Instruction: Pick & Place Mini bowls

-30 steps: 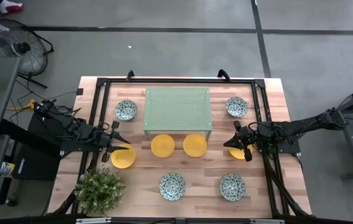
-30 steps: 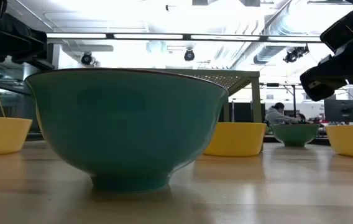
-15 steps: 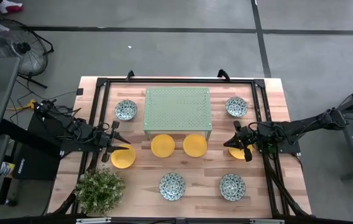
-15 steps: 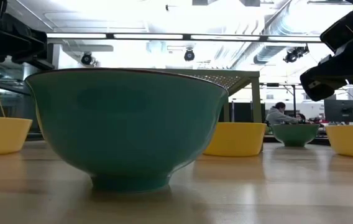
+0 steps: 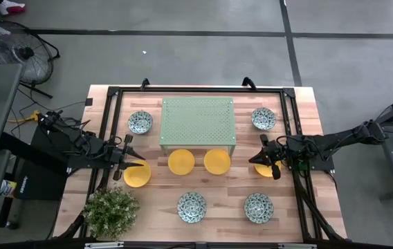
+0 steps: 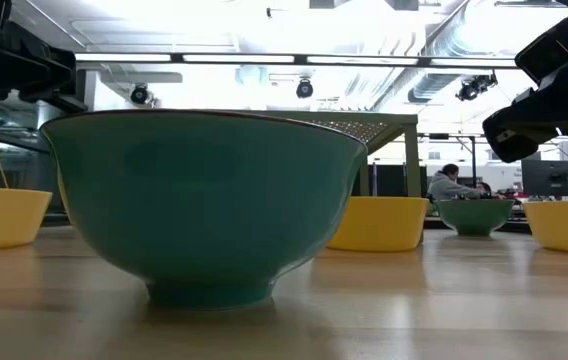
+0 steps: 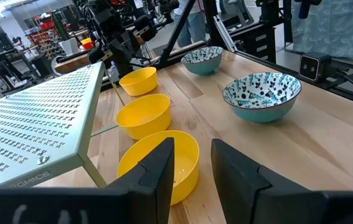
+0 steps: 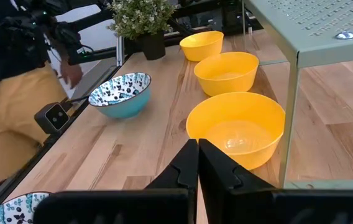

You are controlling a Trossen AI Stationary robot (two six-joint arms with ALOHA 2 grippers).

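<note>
Four yellow mini bowls stand in a row across the table's middle: one at the left, two at the pale green stand's near edge, and one at the right. Four patterned mini bowls rest on their bases at the far left, far right and near side. My left gripper hangs open and level above the left yellow bowl, nothing between its fingers. My right gripper is shut and empty, just above the right yellow bowl.
The pale green perforated stand stands on thin legs at the table's far middle. A potted plant sits at the near left corner. Black frame rails run along the table's sides. A person stands beyond the table's near edge.
</note>
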